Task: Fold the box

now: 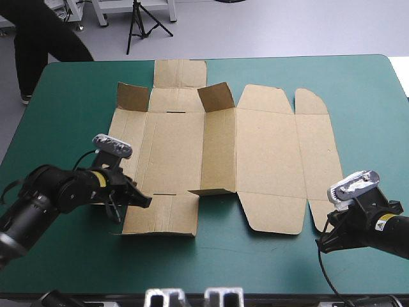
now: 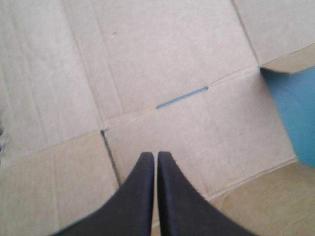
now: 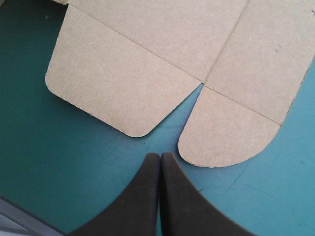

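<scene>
The box [image 1: 268, 153] is a cut sheet of brown corrugated board, matt and finely ribbed. It is scored with straight creases and pierced by narrow slots. It lies spread at the middle of the teal-green surface [image 1: 358, 89], with most panels flat. Two short flaps [image 1: 215, 97] on the far side stand up, and the long strip between the two widest panels appears tilted up. The tabs [image 3: 224, 130] at the right end have rounded corners — they lie flat on the cover.

Left arm: low, reaching in from the near left, wrist angled toward the sheet. The left pincer [image 2: 152, 156] is closed, black fingers tip to tip, gripping nothing. It sits over the near left panel, beside a slot.

Right arm: low, by the near right corner. The right pincer [image 3: 160, 156] is likewise closed and empty — its tips are over bare cover, just short of the notch between two tabs, apart from the board.
</scene>
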{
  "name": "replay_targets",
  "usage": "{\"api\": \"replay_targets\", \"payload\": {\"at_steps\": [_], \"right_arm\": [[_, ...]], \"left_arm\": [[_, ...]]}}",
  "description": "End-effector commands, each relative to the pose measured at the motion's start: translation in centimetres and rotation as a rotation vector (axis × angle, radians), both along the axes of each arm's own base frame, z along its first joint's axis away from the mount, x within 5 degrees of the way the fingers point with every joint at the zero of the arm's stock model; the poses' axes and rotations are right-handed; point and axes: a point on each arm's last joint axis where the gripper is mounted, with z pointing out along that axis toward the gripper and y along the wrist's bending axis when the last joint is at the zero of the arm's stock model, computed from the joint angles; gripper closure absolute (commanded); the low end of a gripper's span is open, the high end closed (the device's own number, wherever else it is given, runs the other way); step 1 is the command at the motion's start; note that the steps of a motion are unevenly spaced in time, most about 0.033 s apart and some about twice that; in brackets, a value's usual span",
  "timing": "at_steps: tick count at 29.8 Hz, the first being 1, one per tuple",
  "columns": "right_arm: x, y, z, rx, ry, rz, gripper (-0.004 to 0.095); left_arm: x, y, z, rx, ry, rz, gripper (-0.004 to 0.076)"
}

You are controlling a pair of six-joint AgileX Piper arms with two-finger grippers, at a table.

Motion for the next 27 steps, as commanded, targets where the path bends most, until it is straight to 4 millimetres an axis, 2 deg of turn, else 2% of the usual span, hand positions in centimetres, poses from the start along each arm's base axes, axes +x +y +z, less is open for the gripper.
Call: {"api": "replay_targets", "payload": {"at_steps": [1,5,8,12,17,20,22,24,27], "right_arm": [[0.2,0.2,0.9,0.026,-0.065,0.002,0.0926],[0.2,0.2,0.9,0.026,-0.061,0.003,0.0926],[0.2,0.2,0.9,0.026,-0.061,0.003,0.0926],[0.2,0.2,0.9,0.023,-0.062,0.006,0.0926],[0.2,0.2,0.9,0.024,-0.064,0.006,0.0926],[0.2,0.2,0.9,0.024,-0.064,0.006,0.0926],[0.2,0.2,0.9,0.024,-0.064,0.006,0.0926],[0.2,0.2,0.9,0.021,-0.065,0.009,0.0926],[0.2,0.2,0.9,0.021,-0.065,0.009,0.0926]], "left_arm": [[2.7,-2.2,2.3,-0.065,-0.077,-0.098,0.0706],[5.9,-3.0,3.4,-0.125,-0.043,-0.182,0.0706],[8.1,-1.6,3.9,-0.213,0.01,-0.203,0.0706],[10.1,2.4,3.6,-0.333,0.086,-0.183,0.0707],[11.2,9.0,2.2,-0.362,0.154,0.007,0.0708],[11.4,12.1,1.6,-0.382,0.164,0.112,0.0699],[11.6,13.9,1.1,-0.395,0.166,0.171,0.0654],[11.7,15.6,0.5,-0.405,0.176,0.224,0.0559],[12.1,17.6,-0.9,-0.413,0.196,0.261,0.0368]]}}
